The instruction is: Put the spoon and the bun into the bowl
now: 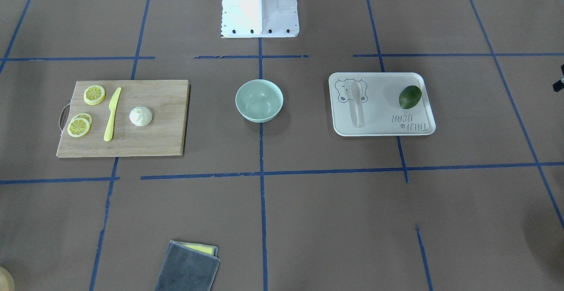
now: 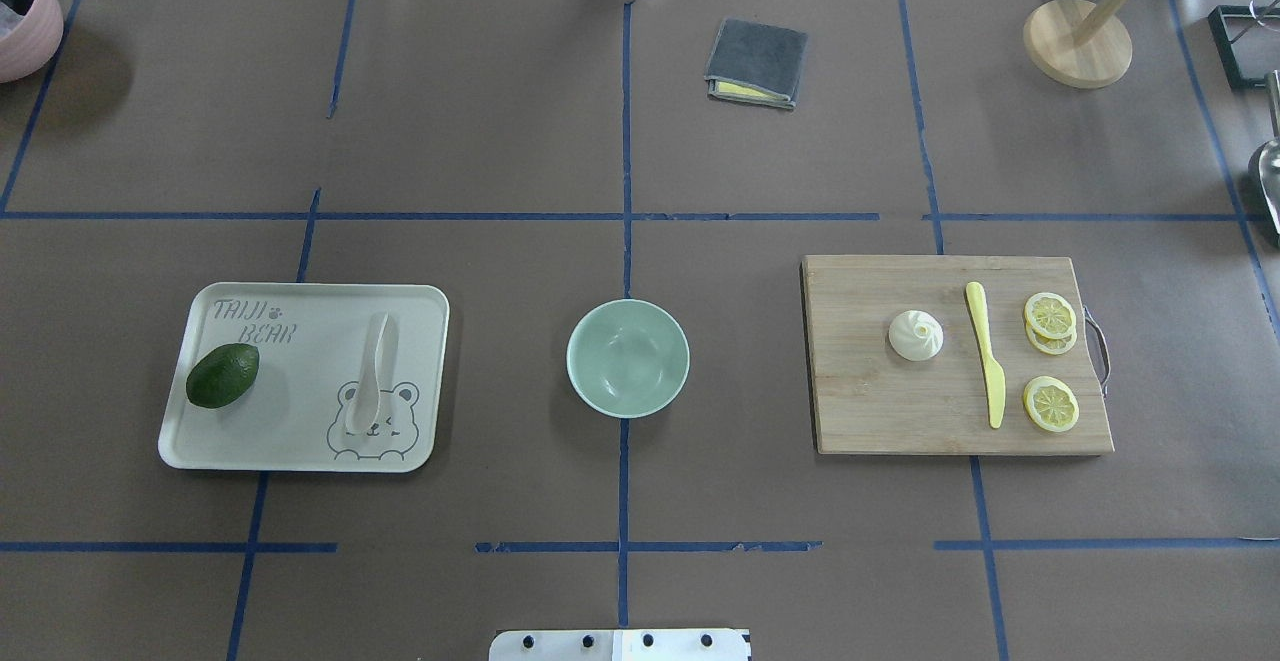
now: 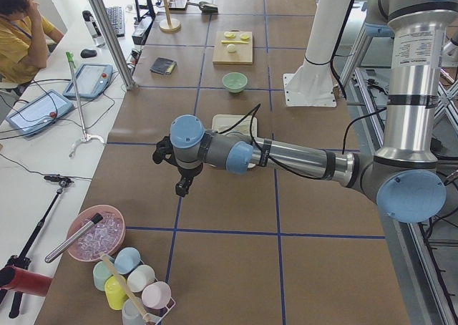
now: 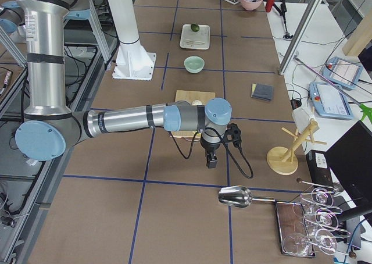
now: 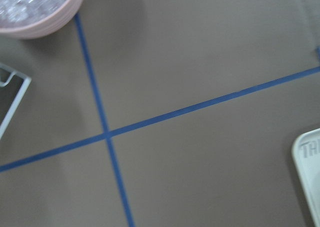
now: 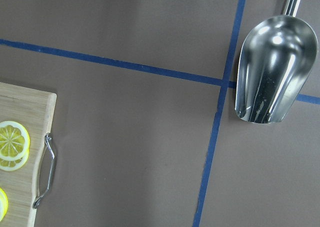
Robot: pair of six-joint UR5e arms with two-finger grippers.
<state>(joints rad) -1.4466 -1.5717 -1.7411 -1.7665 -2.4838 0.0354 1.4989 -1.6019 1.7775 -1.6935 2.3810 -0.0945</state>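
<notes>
The pale spoon [image 2: 370,371] lies on a cream bear tray [image 2: 300,441] on the robot's left. The white pleated bun [image 2: 916,334] sits on a wooden cutting board [image 2: 880,421] on the right. The mint-green bowl [image 2: 628,357] stands empty between them. My left gripper [image 3: 184,189] hangs over the table past the tray, toward the left end. My right gripper [image 4: 212,159] hangs past the board, toward the right end. Neither gripper shows in the overhead or wrist views, so I cannot tell whether they are open or shut.
An avocado [image 2: 222,375] lies on the tray. A yellow knife [image 2: 985,353] and lemon slices [image 2: 1050,316] lie on the board. A grey cloth [image 2: 756,63] lies at the far side. A metal scoop [image 6: 275,72] and a pink ice bowl [image 5: 35,7] sit at the table ends.
</notes>
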